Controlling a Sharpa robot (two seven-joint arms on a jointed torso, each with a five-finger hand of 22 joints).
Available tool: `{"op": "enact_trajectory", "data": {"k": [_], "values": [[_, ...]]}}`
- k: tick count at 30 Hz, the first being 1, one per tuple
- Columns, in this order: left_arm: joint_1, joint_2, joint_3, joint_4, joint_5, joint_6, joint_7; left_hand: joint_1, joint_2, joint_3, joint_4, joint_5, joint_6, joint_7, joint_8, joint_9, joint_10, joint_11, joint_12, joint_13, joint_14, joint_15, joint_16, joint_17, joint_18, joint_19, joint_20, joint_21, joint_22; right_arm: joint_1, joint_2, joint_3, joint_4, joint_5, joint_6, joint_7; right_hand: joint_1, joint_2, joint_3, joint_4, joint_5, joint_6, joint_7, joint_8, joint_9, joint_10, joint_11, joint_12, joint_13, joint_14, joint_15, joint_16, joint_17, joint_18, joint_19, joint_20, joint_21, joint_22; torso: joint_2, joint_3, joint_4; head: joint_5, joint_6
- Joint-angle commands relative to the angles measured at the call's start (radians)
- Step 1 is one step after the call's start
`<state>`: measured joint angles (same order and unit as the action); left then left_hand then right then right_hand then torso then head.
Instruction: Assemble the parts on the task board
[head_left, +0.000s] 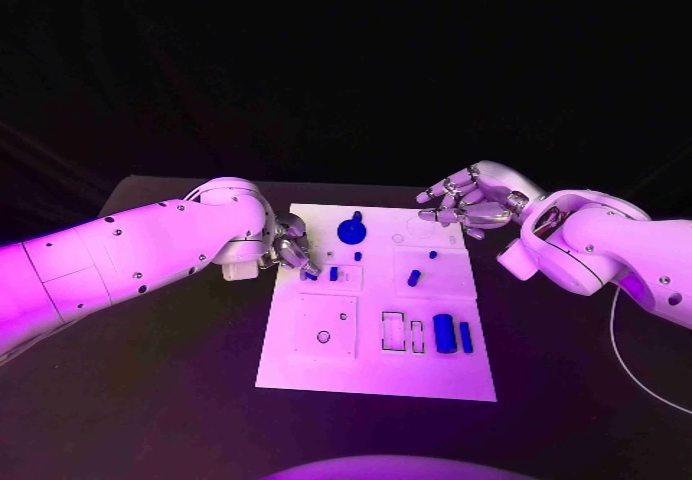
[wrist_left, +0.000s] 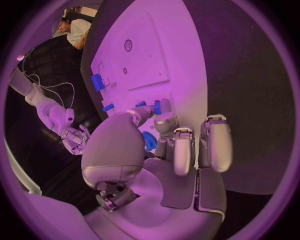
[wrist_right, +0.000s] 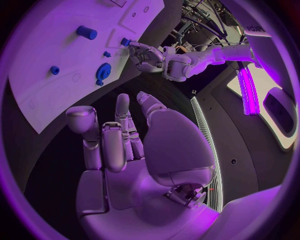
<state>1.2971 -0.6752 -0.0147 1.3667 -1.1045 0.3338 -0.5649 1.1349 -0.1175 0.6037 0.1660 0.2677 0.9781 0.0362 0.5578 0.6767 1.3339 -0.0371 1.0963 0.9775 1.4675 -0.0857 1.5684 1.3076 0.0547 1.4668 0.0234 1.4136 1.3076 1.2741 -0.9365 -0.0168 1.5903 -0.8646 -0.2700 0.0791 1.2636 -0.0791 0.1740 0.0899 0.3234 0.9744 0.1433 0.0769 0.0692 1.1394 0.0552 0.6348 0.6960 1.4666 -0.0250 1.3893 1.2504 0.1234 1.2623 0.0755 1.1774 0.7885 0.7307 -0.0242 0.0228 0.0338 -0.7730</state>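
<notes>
Left hand (head_left: 283, 246) fingers pinching a small blue part (head_left: 312, 273) at the task board (head_left: 378, 375) edge, right hand (head_left: 470, 203) fingers spread, released, beyond the board's far corner

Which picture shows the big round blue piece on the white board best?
The head view: the round blue piece lies in plain sight at the far end of the white board, nothing covering it. The right wrist view shows it bent. In the left wrist view it peeks out behind the left hand.
</notes>
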Motion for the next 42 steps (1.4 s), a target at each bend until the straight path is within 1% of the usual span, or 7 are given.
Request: {"op": "enact_trajectory", "data": {"k": [1, 14, 21, 29, 32, 37, 42], "values": [[-0.006, 0.004, -0.004, -0.001, -0.009, 0.035, -0.007, -0.005, 0.009, 0.141, -0.145, 0.011, 0.008, -0.004, 0.004, -0.002, 0.010, -0.002, 0.006, 0.003, 0.103, -0.007, 0.002, 0.263, -0.009, 0.024, -0.005, 0.004, 0.094, -0.001, 0.000, 0.000, 0.000, 0.000, 0.013, 0.006, -0.002, 0.006, 0.002, 0.006, 0.005, 0.005, -0.001, 0.006, 0.000, -0.002, -0.003, -0.004, -0.001, 0.043, -0.001, -0.006, -0.001, 0.016, -0.008, 0.002, -0.004, -0.001, 0.000, 0.0002, -0.0006, -0.001, -0.001], [-0.005, 0.009, -0.003, -0.009, -0.009, 0.050, 0.007, -0.016, -0.003, 0.147, -0.165, 0.040, 0.021, -0.008, 0.003, -0.006, 0.025, -0.006, 0.018, 0.019, 0.103, -0.009, 0.002, 0.263, -0.010, 0.027, -0.006, 0.009, 0.102, -0.001, 0.001, 0.000, -0.001, 0.000, 0.015, 0.006, -0.002, 0.006, 0.002, 0.006, 0.005, 0.005, -0.001, 0.006, 0.000, -0.002, -0.003, -0.004, -0.001, 0.043, -0.001, -0.006, -0.001, 0.016, -0.008, 0.002, -0.004, -0.001, 0.000, -0.0003, 0.0002, -0.003, -0.004], [-0.005, 0.018, -0.003, -0.013, -0.009, 0.058, 0.001, -0.019, -0.006, 0.148, -0.169, 0.047, 0.023, -0.008, 0.002, -0.006, 0.027, -0.006, 0.017, 0.019, 0.103, -0.009, 0.002, 0.263, -0.010, 0.027, -0.007, 0.009, 0.101, -0.001, 0.002, 0.000, -0.002, -0.001, 0.015, 0.006, -0.001, 0.006, 0.001, 0.006, 0.005, 0.005, -0.001, 0.006, 0.000, -0.002, -0.004, -0.004, -0.002, 0.043, -0.001, -0.006, -0.002, 0.016, -0.008, 0.002, -0.005, -0.001, -0.001, 0.0001, 0.0017, -0.005, -0.004], [-0.005, 0.031, -0.003, -0.026, 0.003, 0.065, -0.028, -0.049, 0.004, 0.133, -0.155, 0.050, 0.031, -0.009, 0.000, -0.010, 0.031, -0.006, 0.015, 0.018, 0.103, -0.009, 0.002, 0.263, -0.009, 0.024, -0.007, 0.003, 0.097, -0.001, 0.004, 0.000, -0.001, -0.005, 0.018, 0.003, 0.000, 0.005, 0.001, 0.005, 0.006, 0.005, -0.001, 0.006, 0.000, -0.003, -0.004, -0.004, -0.002, 0.043, -0.002, -0.007, -0.002, 0.016, -0.008, 0.002, -0.005, -0.002, -0.001, 0.0004, 0.0009, -0.002, -0.003], [-0.005, 0.036, -0.003, -0.032, 0.012, 0.071, -0.031, -0.082, 0.016, 0.100, -0.128, 0.046, 0.037, -0.011, -0.002, -0.012, 0.032, -0.006, 0.014, 0.016, 0.103, -0.008, 0.002, 0.263, -0.009, 0.024, -0.006, 0.002, 0.096, -0.001, 0.004, 0.000, 0.000, -0.008, 0.019, 0.002, 0.002, 0.005, 0.002, 0.004, 0.006, 0.005, -0.002, 0.006, 0.000, -0.003, -0.004, -0.004, -0.002, 0.043, -0.002, -0.007, -0.002, 0.017, -0.008, 0.001, -0.006, -0.003, -0.001, 0.0014, 0.0004, -0.001, -0.002], [-0.005, 0.047, -0.003, -0.038, 0.017, 0.075, -0.047, -0.136, 0.034, 0.042, -0.076, 0.044, 0.045, -0.013, -0.007, -0.018, 0.033, -0.007, 0.016, 0.020, 0.103, -0.009, 0.002, 0.263, -0.009, 0.024, -0.007, 0.000, 0.097, -0.001, 0.003, 0.000, 0.002, -0.010, 0.019, 0.002, 0.002, 0.005, 0.002, 0.004, 0.006, 0.005, -0.002, 0.006, 0.000, -0.003, -0.004, -0.004, -0.002, 0.043, -0.002, -0.007, -0.002, 0.017, -0.008, 0.001, -0.006, -0.003, 0.000, 0.0010, -0.0005, -0.001, -0.002], [-0.005, 0.053, -0.004, -0.041, 0.019, 0.080, -0.061, -0.159, 0.044, 0.002, -0.049, 0.044, 0.050, -0.015, -0.011, -0.022, 0.033, -0.008, 0.017, 0.022, 0.103, -0.011, 0.002, 0.263, -0.009, 0.025, -0.008, 0.000, 0.098, -0.001, 0.003, 0.000, 0.003, -0.011, 0.021, 0.001, 0.002, 0.005, 0.002, 0.004, 0.006, 0.005, -0.002, 0.006, 0.000, -0.003, -0.004, -0.004, -0.002, 0.043, -0.002, -0.007, -0.002, 0.017, -0.008, 0.001, -0.006, -0.003, 0.000, 0.0009, -0.0009, -0.003, -0.002]]}}
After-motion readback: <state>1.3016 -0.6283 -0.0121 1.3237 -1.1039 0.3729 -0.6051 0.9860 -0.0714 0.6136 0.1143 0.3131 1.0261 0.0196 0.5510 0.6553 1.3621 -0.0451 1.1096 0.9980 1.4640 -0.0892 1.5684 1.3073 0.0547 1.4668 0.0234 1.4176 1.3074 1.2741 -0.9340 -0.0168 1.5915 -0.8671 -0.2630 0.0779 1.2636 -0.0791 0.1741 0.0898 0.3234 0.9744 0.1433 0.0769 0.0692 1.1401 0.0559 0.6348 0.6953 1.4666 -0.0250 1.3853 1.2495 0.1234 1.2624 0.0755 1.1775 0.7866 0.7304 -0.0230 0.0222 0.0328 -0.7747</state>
